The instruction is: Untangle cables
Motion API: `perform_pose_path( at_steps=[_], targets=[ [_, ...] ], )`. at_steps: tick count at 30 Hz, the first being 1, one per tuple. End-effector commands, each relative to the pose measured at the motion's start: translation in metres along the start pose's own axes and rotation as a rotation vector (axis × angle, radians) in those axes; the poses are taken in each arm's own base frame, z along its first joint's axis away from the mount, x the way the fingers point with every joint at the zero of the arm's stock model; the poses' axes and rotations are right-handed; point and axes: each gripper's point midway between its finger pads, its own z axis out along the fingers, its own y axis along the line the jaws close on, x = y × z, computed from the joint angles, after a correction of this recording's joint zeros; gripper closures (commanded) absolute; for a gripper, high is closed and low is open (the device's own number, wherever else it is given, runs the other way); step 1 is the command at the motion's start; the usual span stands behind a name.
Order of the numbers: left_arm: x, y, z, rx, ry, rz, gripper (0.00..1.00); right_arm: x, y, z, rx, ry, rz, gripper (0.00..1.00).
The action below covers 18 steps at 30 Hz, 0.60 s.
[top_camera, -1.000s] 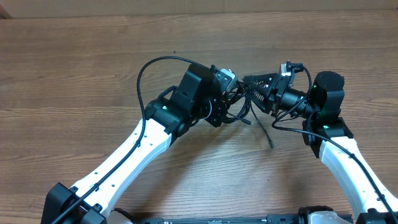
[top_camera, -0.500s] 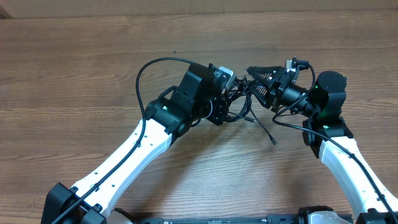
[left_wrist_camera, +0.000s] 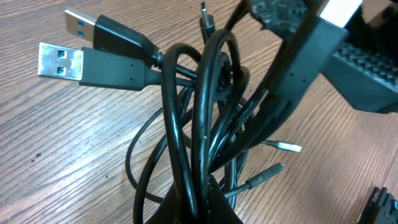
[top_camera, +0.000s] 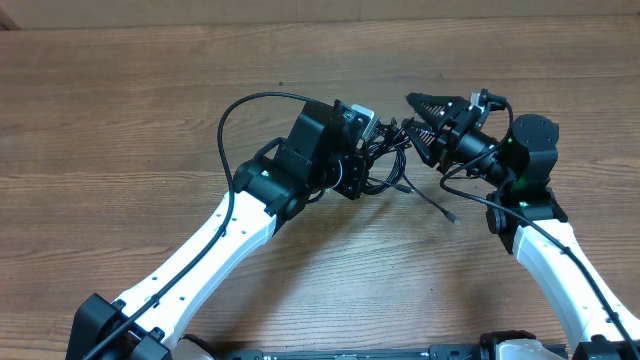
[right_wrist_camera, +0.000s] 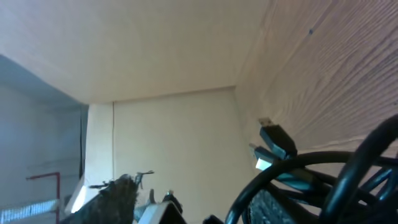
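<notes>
Overhead, the right claw (top_camera: 415, 122) stood spread beside the cables (top_camera: 390, 165), while the left wrist view showed the left claw (left_wrist_camera: 208, 206) clenched on them, near two USB-A plugs (left_wrist_camera: 62, 62) on the tabletop (left_wrist_camera: 56, 149).

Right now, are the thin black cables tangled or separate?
Tangled: the thin black cables loop through one another in one bundle.

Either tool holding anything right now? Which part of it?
Left tool is shut on the cables, clamping the bundle where the strands bunch together. Right tool is open, apparently gripping nothing.
</notes>
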Motion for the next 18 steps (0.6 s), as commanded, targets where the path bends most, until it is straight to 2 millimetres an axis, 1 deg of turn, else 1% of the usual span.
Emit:
perform_pose_path(
  at_steps=[1, 3, 5, 12, 15, 18],
  targets=[
    [-0.008, -0.023, -0.005, 0.108, -0.024, 0.092, 0.96, -0.006, 0.008, 0.001, -0.021, -0.041, -0.005, 0.40],
    [-0.011, -0.028, -0.005, 0.135, -0.036, 0.102, 0.96, -0.006, 0.009, 0.001, -0.023, -0.039, -0.007, 0.40],
    [-0.013, -0.029, -0.005, 0.136, -0.044, 0.105, 0.96, -0.002, 0.008, 0.003, -0.022, -0.030, -0.008, 0.40],
    [-0.017, -0.030, -0.006, 0.138, -0.062, 0.120, 0.96, 0.016, 0.007, 0.012, -0.017, 0.015, -0.013, 0.40],
    [-0.017, -0.030, -0.006, 0.138, -0.062, 0.129, 0.96, 0.016, 0.007, 0.013, -0.016, 0.010, -0.014, 0.40],
    [-0.016, -0.030, -0.006, 0.141, -0.057, 0.128, 0.96, 0.011, 0.007, 0.013, -0.017, -0.020, -0.014, 0.40]
  ],
)
